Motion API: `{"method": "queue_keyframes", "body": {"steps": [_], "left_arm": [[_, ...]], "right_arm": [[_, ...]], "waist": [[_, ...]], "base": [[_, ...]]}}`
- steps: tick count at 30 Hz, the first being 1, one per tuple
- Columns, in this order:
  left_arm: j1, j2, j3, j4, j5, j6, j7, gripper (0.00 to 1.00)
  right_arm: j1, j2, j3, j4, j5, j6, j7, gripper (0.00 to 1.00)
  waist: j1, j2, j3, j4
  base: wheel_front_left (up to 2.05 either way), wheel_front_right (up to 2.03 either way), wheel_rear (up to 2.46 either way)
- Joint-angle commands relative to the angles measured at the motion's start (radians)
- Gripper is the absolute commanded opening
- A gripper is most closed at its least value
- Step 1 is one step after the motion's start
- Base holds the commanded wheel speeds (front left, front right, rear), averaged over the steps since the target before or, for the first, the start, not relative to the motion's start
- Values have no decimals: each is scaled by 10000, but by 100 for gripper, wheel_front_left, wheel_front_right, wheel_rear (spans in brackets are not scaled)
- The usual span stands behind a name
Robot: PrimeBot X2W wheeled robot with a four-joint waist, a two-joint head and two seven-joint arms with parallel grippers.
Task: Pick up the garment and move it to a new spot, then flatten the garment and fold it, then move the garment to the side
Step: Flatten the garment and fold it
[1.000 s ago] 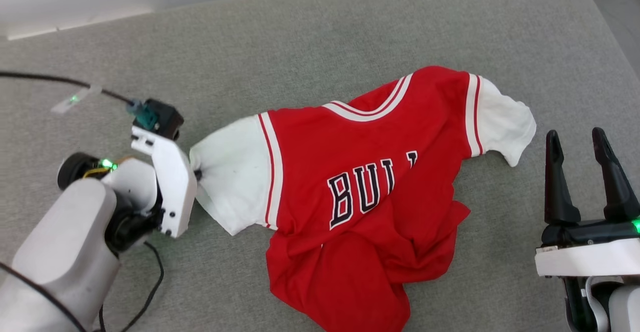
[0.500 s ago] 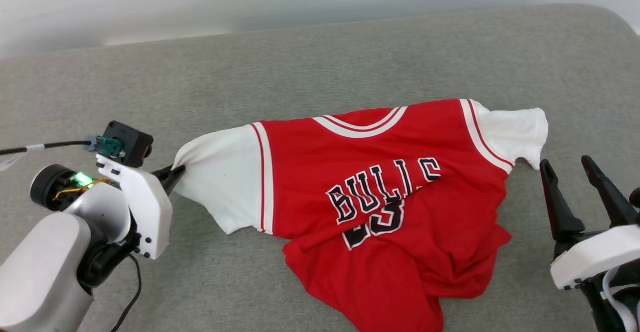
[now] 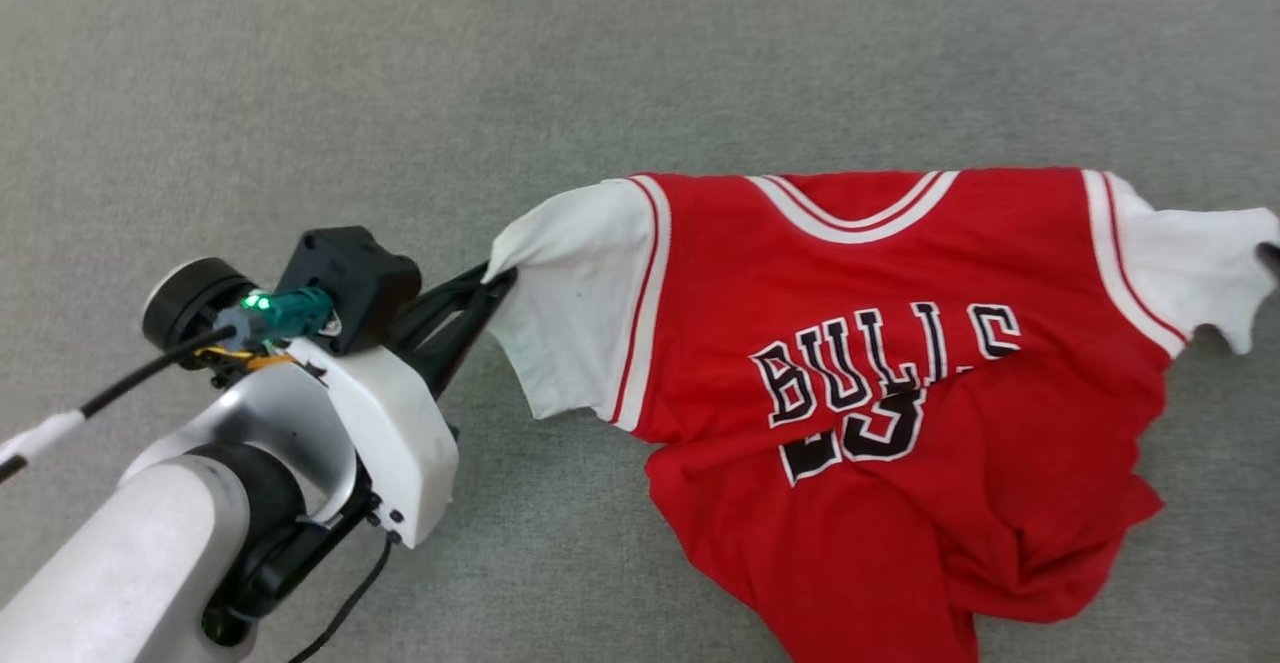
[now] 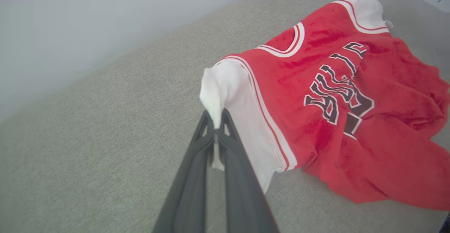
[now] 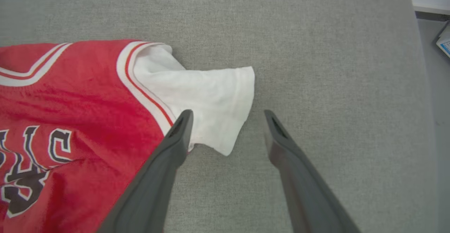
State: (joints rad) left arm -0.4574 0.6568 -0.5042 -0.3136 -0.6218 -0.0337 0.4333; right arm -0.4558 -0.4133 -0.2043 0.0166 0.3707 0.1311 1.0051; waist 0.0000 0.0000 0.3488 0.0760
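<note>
The garment (image 3: 900,273) lies chest-up on the grey surface (image 3: 400,93). Its long axis runs left to right, sleeve to sleeve. The upper part is spread out, while the lower red part is bunched up on the near side.

The left gripper (image 3: 495,278) has its jaws pinched together on the outer edge of the left sleeve (image 3: 575,303). White cloth is caught between the tips and raised a little off the surface.

The right gripper (image 5: 227,113) holds nothing and its jaws stand wide apart. It hovers over the right sleeve (image 5: 207,96), though how high cannot be told. In the right wrist view the sleeve's outer hem (image 5: 248,96) falls between the two fingers. One finger is above the sleeve near its red-striped seam and the other is above bare surface.

The right sleeve is therefore almost under the open jaws, slightly towards the garment side of their middle. The right arm is clearly the nearer one to it. Flattening likely depends on this gripper dropping onto that hem and closing. The two arms could then pull apart along the sleeve-to-sleeve line.
</note>
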Motion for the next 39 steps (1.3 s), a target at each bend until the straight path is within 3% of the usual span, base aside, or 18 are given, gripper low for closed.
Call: {"method": "queue_keyframes", "body": {"steps": [1,5,11,21,22,23,24,28,39], "left_arm": [[-102,-68,-2,-186,-29,33,17,0],[-251,-115,-95,-727,51,63,118,0],[-500,-225,-264,-1094,170,-78,123,0],[-622,-375,-417,-906,229,-125,-45,0],[-605,-378,-408,-856,222,-105,-54,0],[-570,-372,-391,-791,206,-82,-79,0],[-534,-346,-377,-734,217,-57,-84,0],[-397,-413,-342,-635,31,-8,-165,0],[237,158,246,-510,-61,535,-292,0]], "right_arm": [[-340,-77,-109,224,-182,-7,201,100],[-1289,-54,-479,1205,-720,-7,809,100],[-2043,-85,-634,2347,-1615,-7,847,100],[-1233,-259,158,3700,-1768,-7,471,100],[-1169,-244,244,3777,-1675,-5,406,49],[-1124,-232,338,3815,-1573,-5,286,21],[-1128,-273,447,3815,-1467,-4,147,0],[-1281,-572,502,3870,-1142,-7,-481,0],[-1826,-1157,1352,3127,-21,-7,-2367,0]], "waist": [[0,0,404,360],[0,0,810,652],[0,0,1238,999],[0,0,1430,1254],[0,0,1396,1243],[0,0,1338,1216],[0,0,1269,1180],[0,0,792,1004],[0,0,-988,278]], "base": [[0,0,0],[0,0,0],[0,0,0],[0,0,0],[0,0,0],[0,0,0],[0,0,0],[0,0,0],[0,0,0]]}}
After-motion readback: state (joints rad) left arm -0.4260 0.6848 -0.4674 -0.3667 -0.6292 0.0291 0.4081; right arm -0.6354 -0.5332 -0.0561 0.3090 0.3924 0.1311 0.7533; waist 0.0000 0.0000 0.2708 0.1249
